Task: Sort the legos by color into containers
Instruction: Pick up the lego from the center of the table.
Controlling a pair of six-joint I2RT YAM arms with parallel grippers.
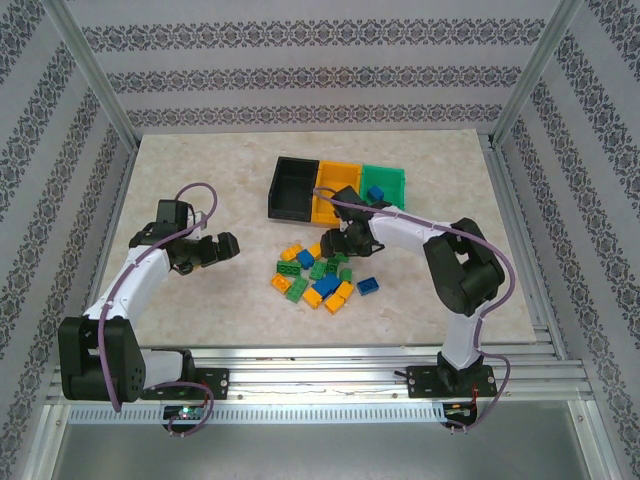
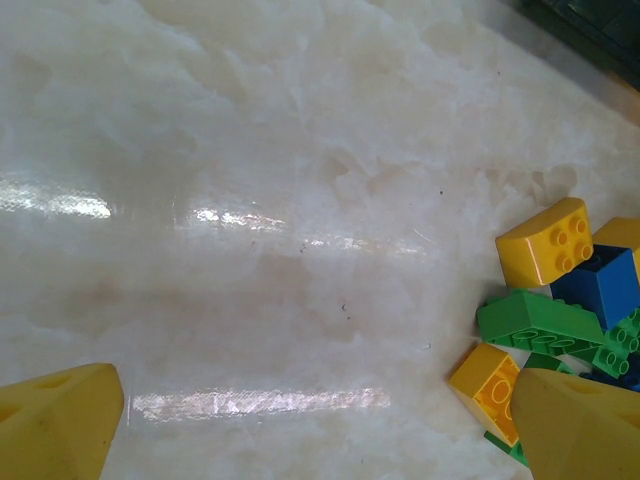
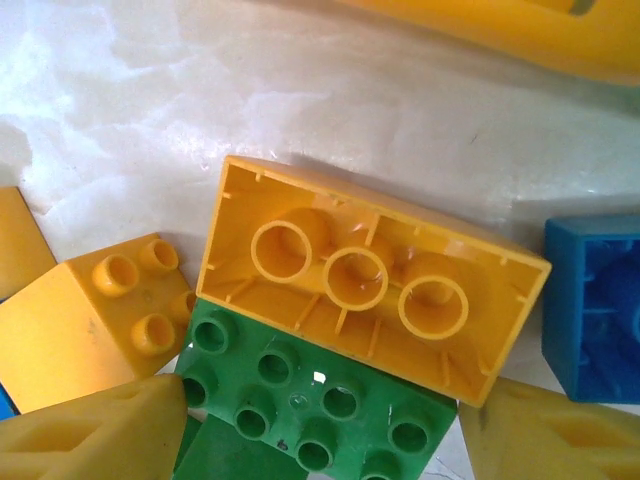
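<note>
Below your right end effector (image 3: 325, 440): a yellow-orange brick (image 3: 370, 275), hollow side up, overlapping a green studded brick (image 3: 310, 395); the other legos (image 1: 320, 275) lie heaped around. Beyond it stand the joined containers (image 1: 292, 208), black, yellow-orange and green, with a blue brick (image 1: 375, 193) in the green.

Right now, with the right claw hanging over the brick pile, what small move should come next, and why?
Probably lower the right gripper and close on the upturned yellow brick. Its jaws stand open, that brick lies hollow side up just ahead of them, resting against a green brick, and the yellow bin stands close by.
</note>
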